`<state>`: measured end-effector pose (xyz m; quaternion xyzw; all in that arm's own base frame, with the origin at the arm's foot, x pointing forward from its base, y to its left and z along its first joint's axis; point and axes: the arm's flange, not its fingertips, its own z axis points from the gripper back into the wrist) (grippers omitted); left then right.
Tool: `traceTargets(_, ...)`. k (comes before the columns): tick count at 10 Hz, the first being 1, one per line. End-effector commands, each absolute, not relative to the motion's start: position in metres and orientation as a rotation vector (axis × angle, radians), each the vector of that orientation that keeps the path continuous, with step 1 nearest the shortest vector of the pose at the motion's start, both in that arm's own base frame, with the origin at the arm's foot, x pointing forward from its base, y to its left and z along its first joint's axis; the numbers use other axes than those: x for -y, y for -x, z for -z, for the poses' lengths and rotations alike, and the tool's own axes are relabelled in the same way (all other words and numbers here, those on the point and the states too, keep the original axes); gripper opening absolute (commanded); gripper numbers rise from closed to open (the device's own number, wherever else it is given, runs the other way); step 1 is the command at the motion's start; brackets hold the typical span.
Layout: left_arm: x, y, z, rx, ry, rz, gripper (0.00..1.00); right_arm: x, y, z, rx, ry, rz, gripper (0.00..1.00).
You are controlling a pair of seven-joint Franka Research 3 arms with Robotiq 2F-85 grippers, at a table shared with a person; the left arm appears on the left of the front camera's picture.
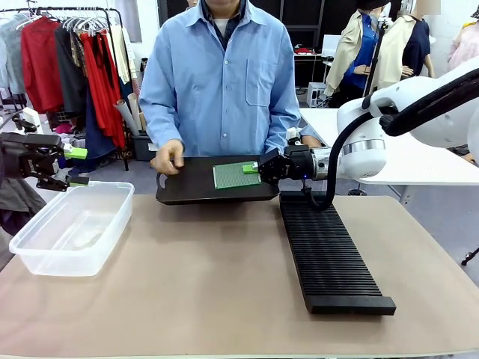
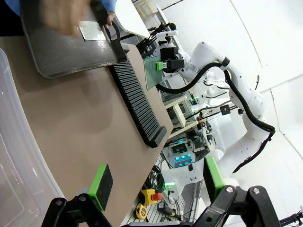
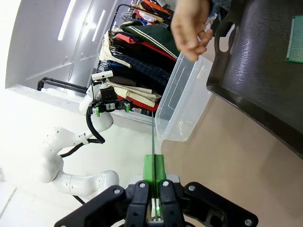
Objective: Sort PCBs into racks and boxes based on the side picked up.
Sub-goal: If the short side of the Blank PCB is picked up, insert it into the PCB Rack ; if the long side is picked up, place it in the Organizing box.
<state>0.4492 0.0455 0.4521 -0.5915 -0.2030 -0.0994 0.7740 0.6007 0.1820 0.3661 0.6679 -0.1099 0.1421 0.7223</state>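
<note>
While R fingers (image 1: 255, 167) clamp PCB (image 1: 236, 175) by one edge, it hangs just past rack's (image 1: 329, 250) far end.
Edge grip prob. frees board for slotting; L fingers (image 1: 75, 152) wide, over box (image 1: 116, 217), well left of rack.

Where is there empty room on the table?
Biggest bare patch of table: between the clear tub and the black rack, down to the near edge. A smaller one lies right of the rack. Crowded: the far edge, with the tray, the person's hand and the right gripper holding a PCB.
</note>
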Motion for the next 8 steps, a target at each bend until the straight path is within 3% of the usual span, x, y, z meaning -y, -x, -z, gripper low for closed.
traceTargets(1,-0.0463,-0.4492,-0.4528,0.441,1.281,0.213,1.00,-0.1829,-0.6009,-0.3680,0.248,-1.495,-0.308,0.00)
traceTargets(8,-0.0463,-0.4492,-0.4528,0.441,1.281,0.213,1.00,-0.1829,-0.6009,-0.3680,0.248,-1.495,-0.308,0.00)
